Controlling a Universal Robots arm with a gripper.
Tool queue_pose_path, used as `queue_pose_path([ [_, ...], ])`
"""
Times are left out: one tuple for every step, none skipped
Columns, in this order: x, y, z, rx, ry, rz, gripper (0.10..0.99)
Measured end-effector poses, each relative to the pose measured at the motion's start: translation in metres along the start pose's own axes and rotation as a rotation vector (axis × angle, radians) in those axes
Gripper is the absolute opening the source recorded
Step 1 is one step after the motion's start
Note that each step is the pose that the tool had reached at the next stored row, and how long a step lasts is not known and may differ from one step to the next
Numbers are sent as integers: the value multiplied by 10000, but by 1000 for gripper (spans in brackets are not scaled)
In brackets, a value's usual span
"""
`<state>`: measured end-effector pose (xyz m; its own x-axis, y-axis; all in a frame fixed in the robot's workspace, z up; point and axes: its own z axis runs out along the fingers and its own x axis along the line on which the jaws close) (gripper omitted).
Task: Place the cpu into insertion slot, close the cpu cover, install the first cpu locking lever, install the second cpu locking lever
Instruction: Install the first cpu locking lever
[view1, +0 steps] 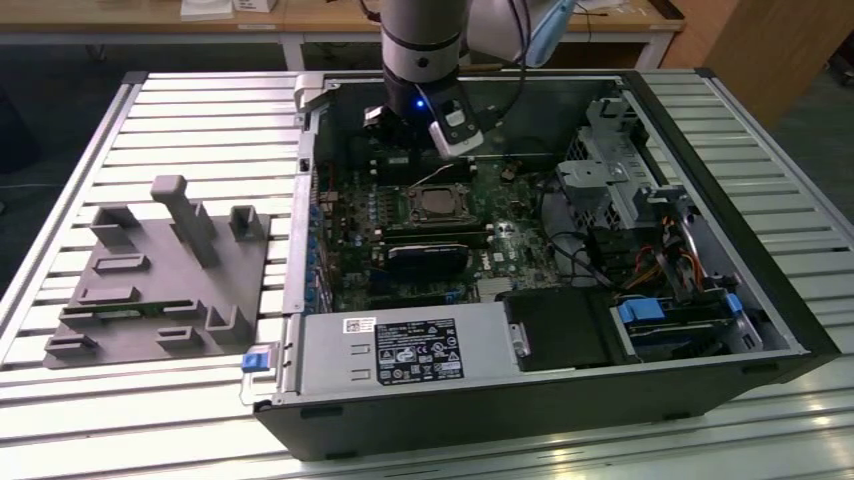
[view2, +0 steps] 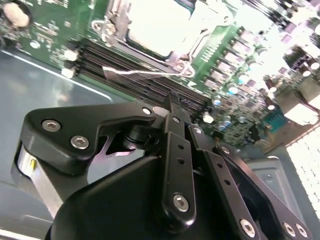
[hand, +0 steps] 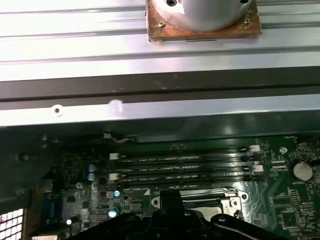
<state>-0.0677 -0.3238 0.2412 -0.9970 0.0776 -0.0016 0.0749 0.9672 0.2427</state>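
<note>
One cpu (view1: 435, 206) sits seated in the one insertion slot (view1: 411, 196) inside the open case. Note the single gripper (view2: 172, 102) near it: both fingers (view2: 176, 145) clenched together, grasping nothing.

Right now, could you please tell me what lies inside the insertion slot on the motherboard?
The cpu lies in it, dull silver top up, framed by the cpu cover. Whatever is beneath the chip is covered, so I cannot see it.
</note>
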Motion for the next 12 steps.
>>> queue_pose_path([
  [-23, 2, 1, 0, -1, 4, 106],
  [-45, 3, 1, 2, -2, 9, 106],
  [-65, 5, 2, 4, -4, 14, 106],
  [-85, 6, 2, 8, -5, 19, 106],
  [-106, 8, 3, 12, -6, 23, 106],
  [-126, 9, 3, 17, -7, 27, 106],
  [-145, 11, 4, 22, -8, 31, 106],
  [-164, 12, 4, 26, -10, 35, 106],
  [-182, 13, 5, 29, -11, 37, 106],
  [-200, 15, 5, 32, -12, 39, 106],
  [-215, 16, 6, 36, -12, 40, 106],
  [-224, 16, 6, 37, -13, 41, 106],
])
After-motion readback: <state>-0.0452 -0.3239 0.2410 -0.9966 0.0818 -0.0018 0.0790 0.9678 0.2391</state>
